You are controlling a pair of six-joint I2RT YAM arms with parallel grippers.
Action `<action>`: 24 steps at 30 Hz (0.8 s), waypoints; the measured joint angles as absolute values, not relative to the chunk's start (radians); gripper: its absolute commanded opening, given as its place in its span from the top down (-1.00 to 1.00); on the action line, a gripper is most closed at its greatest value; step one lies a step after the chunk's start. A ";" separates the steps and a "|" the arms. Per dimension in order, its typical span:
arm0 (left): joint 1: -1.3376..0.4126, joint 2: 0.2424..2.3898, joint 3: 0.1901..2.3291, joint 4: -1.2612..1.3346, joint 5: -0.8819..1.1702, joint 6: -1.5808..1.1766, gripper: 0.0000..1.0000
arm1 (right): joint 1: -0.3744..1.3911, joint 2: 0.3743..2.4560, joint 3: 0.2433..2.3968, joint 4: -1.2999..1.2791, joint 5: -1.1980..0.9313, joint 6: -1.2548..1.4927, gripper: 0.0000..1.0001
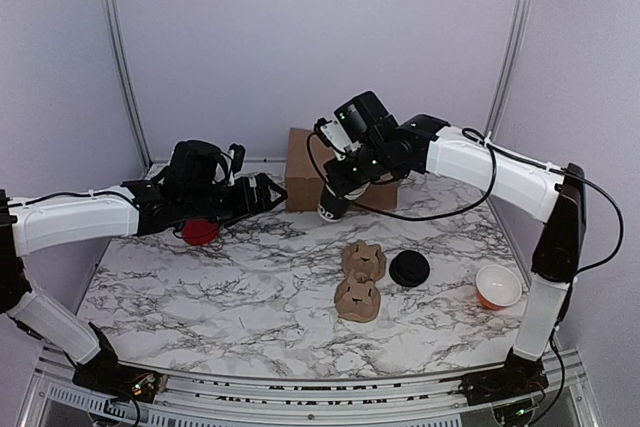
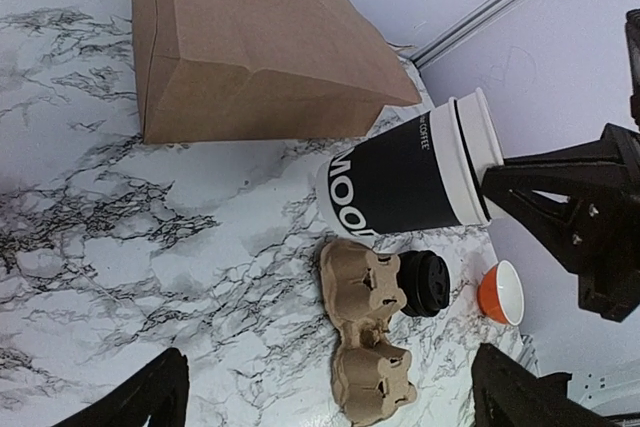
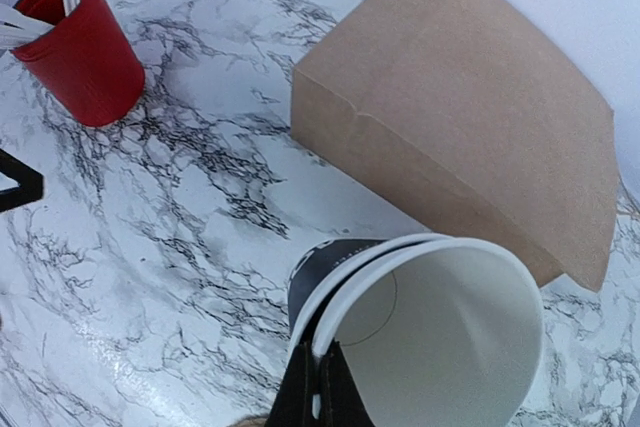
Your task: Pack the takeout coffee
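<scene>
Lidding looks not yet done: the right gripper (image 1: 345,185) pinches the open black cup (image 1: 333,205) by its rim, tilted beside the paper bag (image 1: 303,183), while the left gripper (image 1: 264,194) hangs agape, and the next move probably calls for standing the cup upright to take the loose lid (image 1: 409,268).

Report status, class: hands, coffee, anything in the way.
Left hand open, empty. Right hand shut on rim of black cup, unlidded, tilted. Lid loose beside carrier.

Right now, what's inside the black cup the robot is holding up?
Only a bare white inside shows in the black cup: no drink, no lid. The fingers pinching its rim hide the nearest bit of wall.
</scene>
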State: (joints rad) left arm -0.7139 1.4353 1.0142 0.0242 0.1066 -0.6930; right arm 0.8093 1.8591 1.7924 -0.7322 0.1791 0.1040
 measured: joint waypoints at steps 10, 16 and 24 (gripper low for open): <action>-0.723 1.546 1.004 0.142 0.141 -0.812 -0.98 | 0.903 1.949 1.833 -0.712 0.138 0.104 1.00; -0.733 1.579 0.997 0.183 0.134 -0.856 -0.98 | 0.926 1.970 1.834 -0.712 0.120 0.105 1.00; -0.735 1.617 0.987 0.212 0.099 -0.887 -0.98 | 0.934 1.985 1.843 -0.716 0.118 0.104 1.00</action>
